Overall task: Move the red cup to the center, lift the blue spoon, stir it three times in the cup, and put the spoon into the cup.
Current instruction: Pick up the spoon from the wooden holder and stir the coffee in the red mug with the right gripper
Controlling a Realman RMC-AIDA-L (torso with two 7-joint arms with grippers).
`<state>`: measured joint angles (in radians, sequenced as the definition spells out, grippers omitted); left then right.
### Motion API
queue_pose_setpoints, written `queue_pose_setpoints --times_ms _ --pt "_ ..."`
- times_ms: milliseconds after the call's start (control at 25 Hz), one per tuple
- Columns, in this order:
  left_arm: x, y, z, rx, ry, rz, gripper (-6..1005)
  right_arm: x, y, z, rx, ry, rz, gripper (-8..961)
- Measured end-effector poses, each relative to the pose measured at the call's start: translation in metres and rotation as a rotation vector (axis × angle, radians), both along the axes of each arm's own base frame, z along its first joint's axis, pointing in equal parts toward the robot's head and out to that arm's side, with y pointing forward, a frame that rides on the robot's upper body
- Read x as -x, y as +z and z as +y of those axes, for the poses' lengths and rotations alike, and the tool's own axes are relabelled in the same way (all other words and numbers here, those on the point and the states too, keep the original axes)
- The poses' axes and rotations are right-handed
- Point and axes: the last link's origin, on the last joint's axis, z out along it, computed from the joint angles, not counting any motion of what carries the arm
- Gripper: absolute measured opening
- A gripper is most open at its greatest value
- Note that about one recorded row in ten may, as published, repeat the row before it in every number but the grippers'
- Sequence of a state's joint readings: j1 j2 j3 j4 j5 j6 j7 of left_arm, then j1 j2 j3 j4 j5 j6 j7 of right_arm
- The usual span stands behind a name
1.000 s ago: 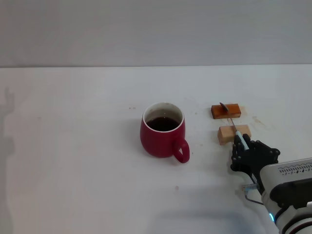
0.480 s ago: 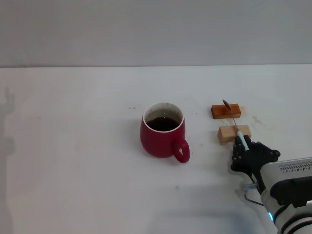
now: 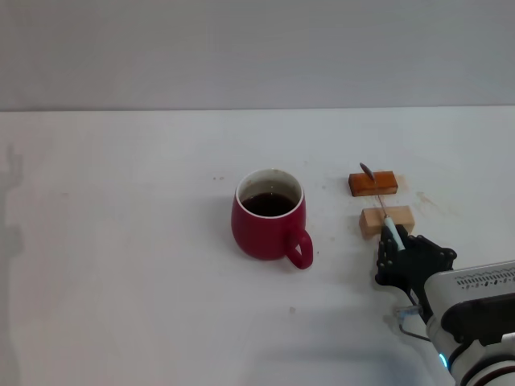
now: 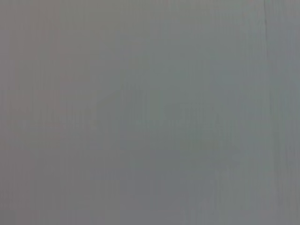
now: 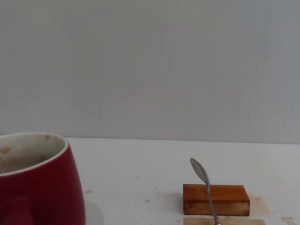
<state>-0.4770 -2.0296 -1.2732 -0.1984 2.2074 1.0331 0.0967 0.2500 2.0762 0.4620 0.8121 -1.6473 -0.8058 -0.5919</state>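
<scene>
Cup: rounded dark-red ceramic mug [image 3: 268, 215] with a white inside, pale rim and red loop handle; upright near the middle of the white table [image 3: 121, 241], handle turned toward the robot and its right; dark liquid inside. Judged already at the centre.
Spoon: small slim spoon [image 3: 378, 199] with a grey metal bowl and neck and a pale-blue handle; to the right of the cup, well apart from it. Bowl tipped up over the far block, neck passing above the near one, so it looks lifted at the handle end.
Right gripper: black fingers [image 3: 402, 256] closed around the spoon's blue handle, near the table's front right; grip at the tail leaves the bowl free for stirring.
Left gripper: not visible; its wrist camera shows only plain grey.
Rests: reddish-brown wooden block [image 3: 373, 183] and paler wooden block [image 3: 386, 219], one behind the other; probably there to prop the spoon clear of the table for grasping.
Surface: matt white tabletop, a few small specks and stains.
Room: plain grey wall [image 3: 257, 48] behind.
</scene>
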Motion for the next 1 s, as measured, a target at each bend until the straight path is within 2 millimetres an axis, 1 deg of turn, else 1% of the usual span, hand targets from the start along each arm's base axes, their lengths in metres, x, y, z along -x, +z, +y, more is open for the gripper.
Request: queue_pose_setpoints --times_ms 280,400,440,480,520,600,640,720,800,920,1000 --pt "0.000 0.001 0.000 -0.002 0.000 0.003 662 0.004 0.000 -0.001 0.003 0.031 -0.009 137" --pt "0.001 0.002 0.001 -0.001 0.001 0.005 661 0.010 0.002 -0.002 -0.012 0.052 0.000 137" --pt "0.001 0.002 0.001 0.000 0.001 0.005 661 0.015 0.003 -0.003 -0.022 0.073 0.007 137" --pt "0.001 0.002 0.001 0.000 0.001 0.005 661 0.015 0.003 -0.003 -0.022 0.073 0.007 137" --pt "0.001 0.002 0.001 0.002 0.003 0.005 661 0.020 0.006 -0.006 -0.041 0.090 0.017 137" --pt "0.001 0.002 0.001 0.004 0.005 0.007 661 0.022 0.011 -0.006 -0.061 0.090 0.032 137" --pt "0.001 0.002 0.001 0.004 0.005 0.007 661 0.022 0.011 -0.006 -0.061 0.090 0.032 137" --pt "0.002 0.002 0.002 0.006 0.008 0.010 661 0.024 0.020 -0.005 -0.087 0.076 0.063 137" --pt "0.002 0.002 0.002 0.009 0.011 0.009 661 0.024 0.022 -0.005 -0.092 0.073 0.070 137" --pt "0.003 0.001 0.002 0.013 0.015 0.008 661 0.023 0.035 -0.002 -0.117 0.053 0.098 137" --pt "0.003 0.001 0.002 0.014 0.016 0.007 661 0.023 0.037 -0.001 -0.120 0.049 0.104 137"
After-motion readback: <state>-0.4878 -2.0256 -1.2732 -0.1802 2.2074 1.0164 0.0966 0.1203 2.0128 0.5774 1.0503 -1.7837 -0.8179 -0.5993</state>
